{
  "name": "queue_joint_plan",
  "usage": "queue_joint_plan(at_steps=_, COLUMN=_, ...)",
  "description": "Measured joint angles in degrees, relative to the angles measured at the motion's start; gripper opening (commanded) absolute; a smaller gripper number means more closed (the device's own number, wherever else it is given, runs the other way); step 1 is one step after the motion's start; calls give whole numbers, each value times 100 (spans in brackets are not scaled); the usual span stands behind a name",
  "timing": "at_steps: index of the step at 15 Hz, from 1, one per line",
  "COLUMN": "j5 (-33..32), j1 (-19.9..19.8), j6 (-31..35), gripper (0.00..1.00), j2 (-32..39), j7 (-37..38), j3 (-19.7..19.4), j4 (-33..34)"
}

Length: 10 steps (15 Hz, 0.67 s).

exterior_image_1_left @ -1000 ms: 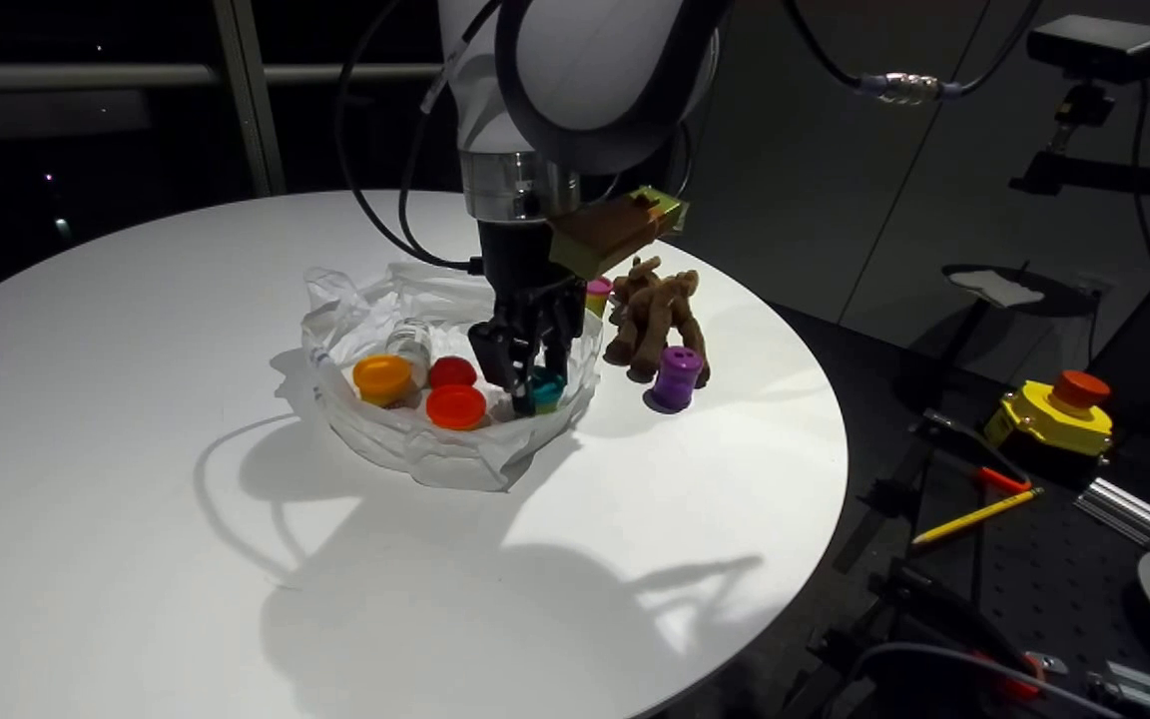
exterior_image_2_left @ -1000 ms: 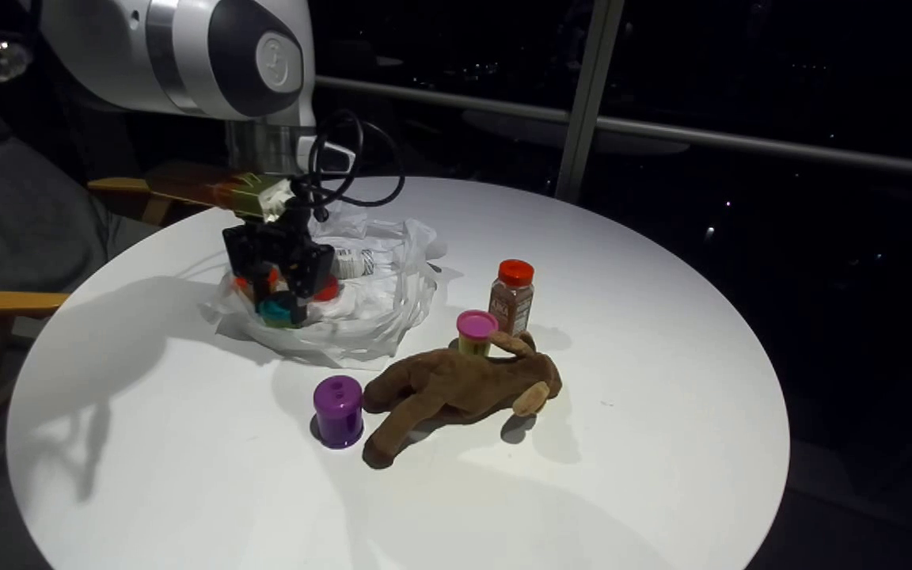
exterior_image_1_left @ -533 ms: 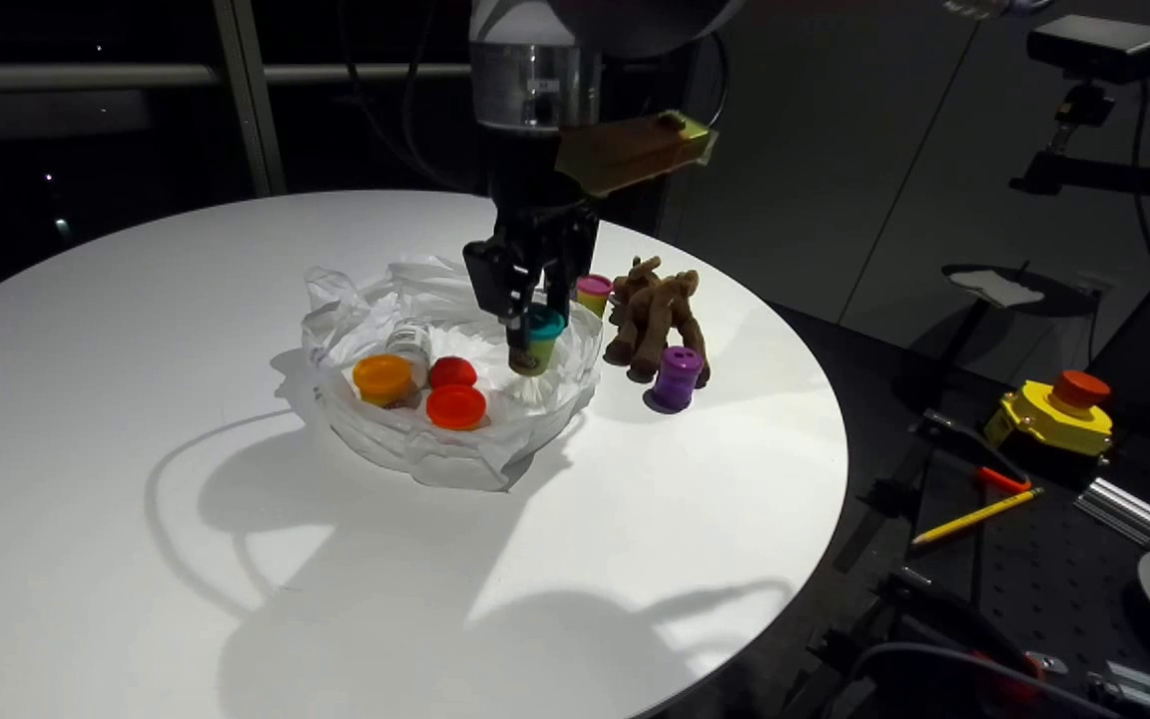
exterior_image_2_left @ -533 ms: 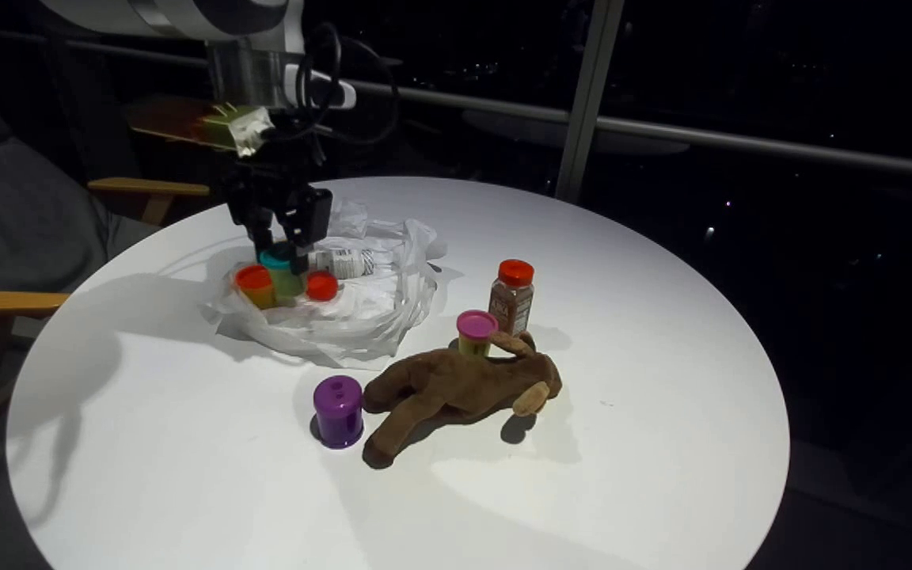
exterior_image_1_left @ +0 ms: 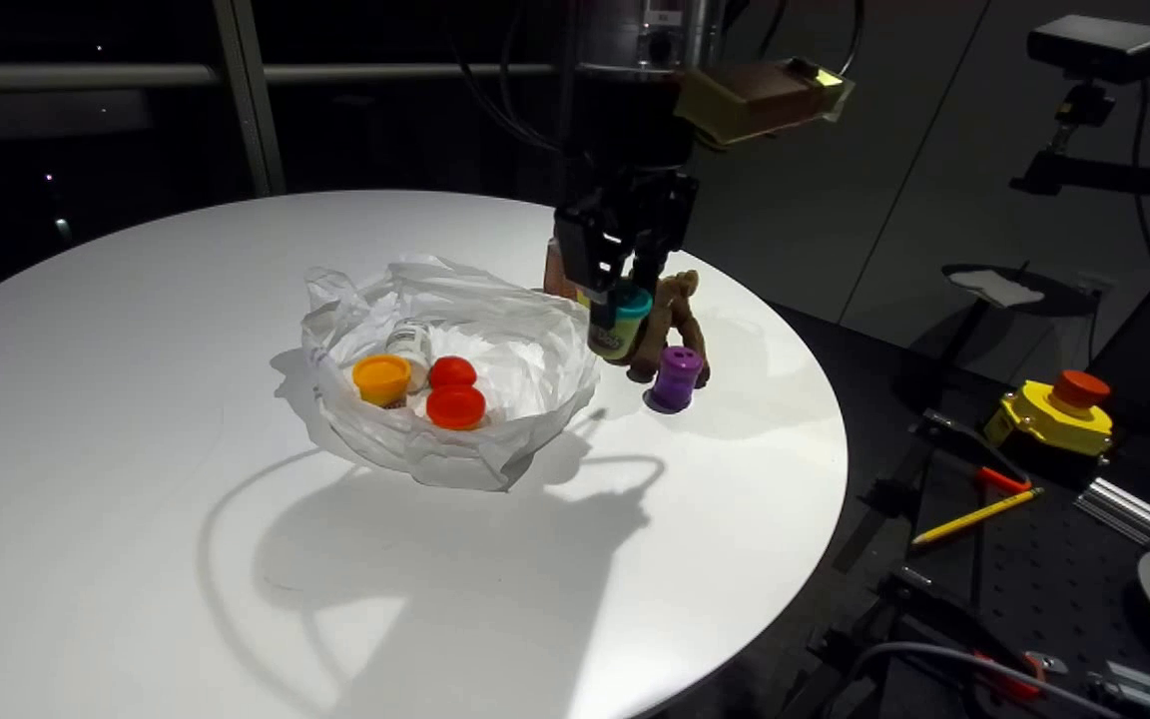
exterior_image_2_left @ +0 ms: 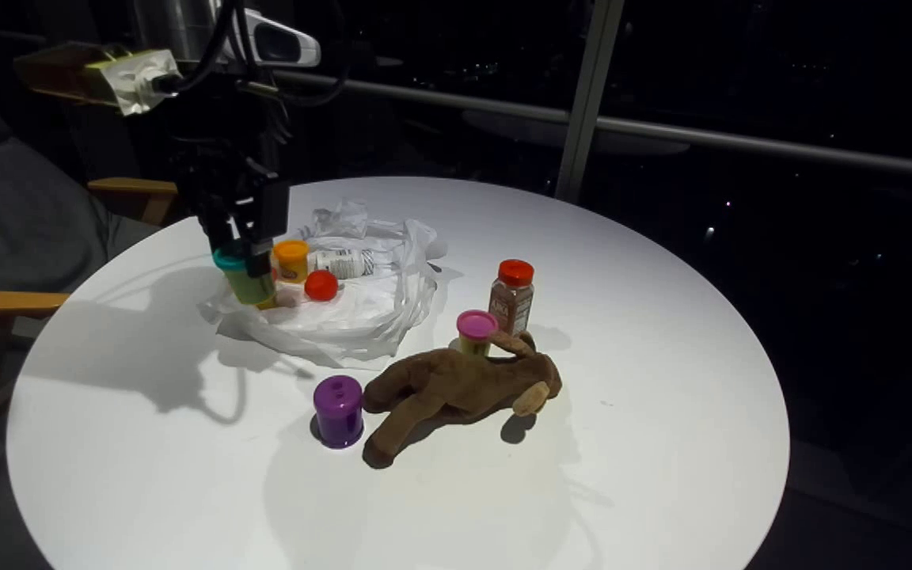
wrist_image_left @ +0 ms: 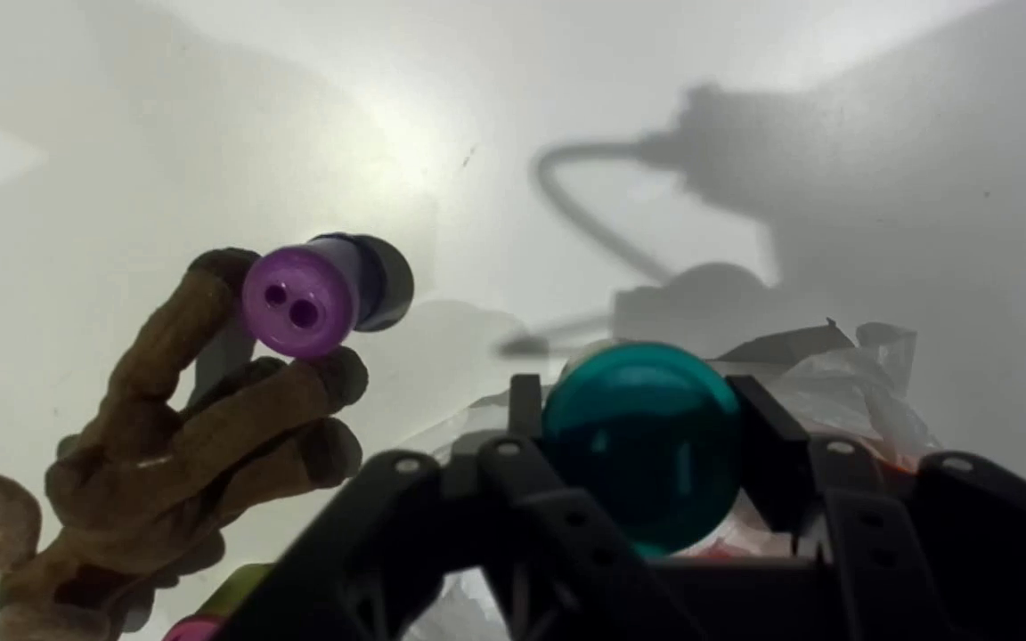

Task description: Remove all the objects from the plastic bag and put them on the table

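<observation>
My fingers (wrist_image_left: 771, 454) grasp the teal-lidded tub (exterior_image_1_left: 620, 332) from opposite sides at its lid (wrist_image_left: 642, 436), above the table (exterior_image_1_left: 136, 449) near the bag (exterior_image_1_left: 435, 456). It should handle light and stiff, though smooth plastic may slip; squarely across the lid seems the best hold.

- In both exterior views the table (exterior_image_1_left: 186, 559) glows white while the surroundings fall almost to black; the wall (exterior_image_1_left: 825, 220) is dim grey.
- In an exterior view, tiny specks of light show in the dark window (exterior_image_2_left: 741, 71).
- Light comes from above; the arm (exterior_image_1_left: 635, 110) throws a broad grey shadow across the table into the foreground.
- The plastic bag (exterior_image_1_left: 415, 451) is bright, its folds readable.
- In the wrist view, glare whitens the table near the purple piece (wrist_image_left: 299, 301), whose 2 dark holes read clearly.
- The gripper (wrist_image_left: 645, 425) there is near-black and slightly soft; faint glints sit on the teal piece (wrist_image_left: 647, 454).
</observation>
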Motion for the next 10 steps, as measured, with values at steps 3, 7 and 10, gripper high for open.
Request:
queue_joint_plan(at_steps=3, j5=-3, j1=-71, j6=173, gripper=28, j2=-33, j7=77, j3=-3, j4=-303)
queue_joint_plan(at_steps=7, j5=2, j1=-240, j6=521, gripper=28, j2=284, j7=160, j3=-102, j4=-417)
queue_joint_plan(at_steps=10, j5=135, j1=-374, j6=633, gripper=28, j2=701, j7=51, j3=-127, j4=-388)
